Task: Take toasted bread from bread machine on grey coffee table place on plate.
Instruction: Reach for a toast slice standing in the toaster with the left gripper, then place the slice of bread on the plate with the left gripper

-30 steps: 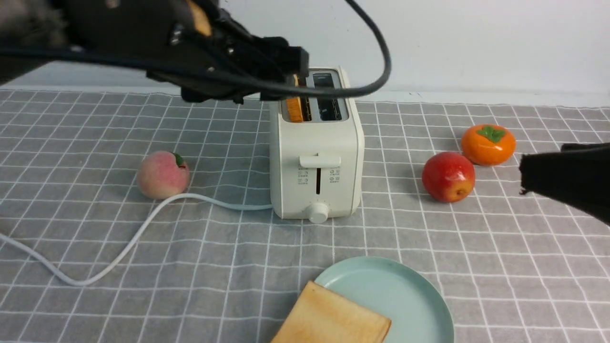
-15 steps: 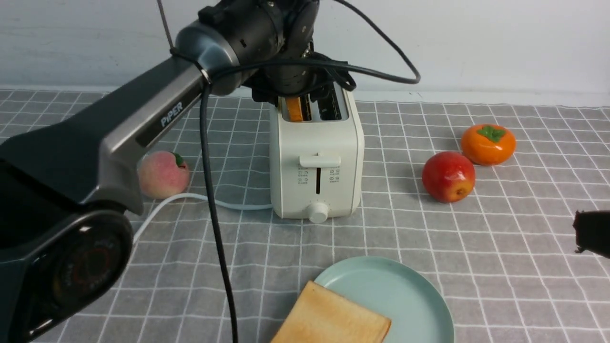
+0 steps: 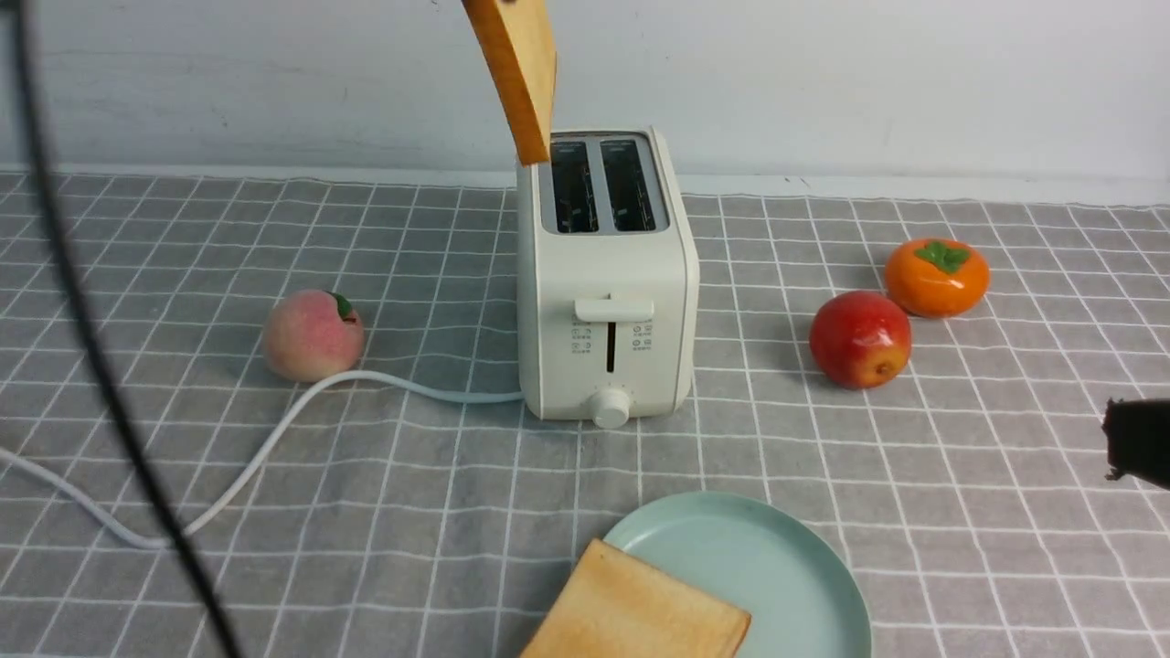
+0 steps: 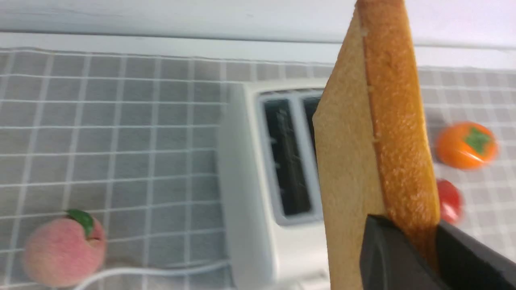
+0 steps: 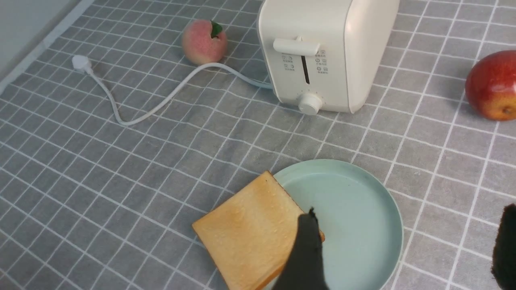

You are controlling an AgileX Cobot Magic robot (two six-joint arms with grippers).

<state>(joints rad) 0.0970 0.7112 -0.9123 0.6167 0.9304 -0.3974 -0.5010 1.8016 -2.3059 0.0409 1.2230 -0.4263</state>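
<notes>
Left gripper [image 4: 407, 227]: we see two matte black left fingers [image 4: 389, 257], broad and smooth-faced.
Right gripper [image 5: 409, 209]: our right fingers [image 5: 306, 253] are black too, tapering, with rough, frayed-looking tips.
Cable [image 3: 91, 356]: one thin, plain black lead.

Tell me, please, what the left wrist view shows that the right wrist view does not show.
Only the left wrist view: the left gripper shut on a toast slice, the bread machine with both top slots empty, and an orange persimmon.
Only the right wrist view: the plate, a second slice lying partly on it and partly on the cloth, the plug, the machine's lever and knob, and the open right gripper.
Both: the bread machine, peach, red apple, white cord and grey checked cloth.
</notes>
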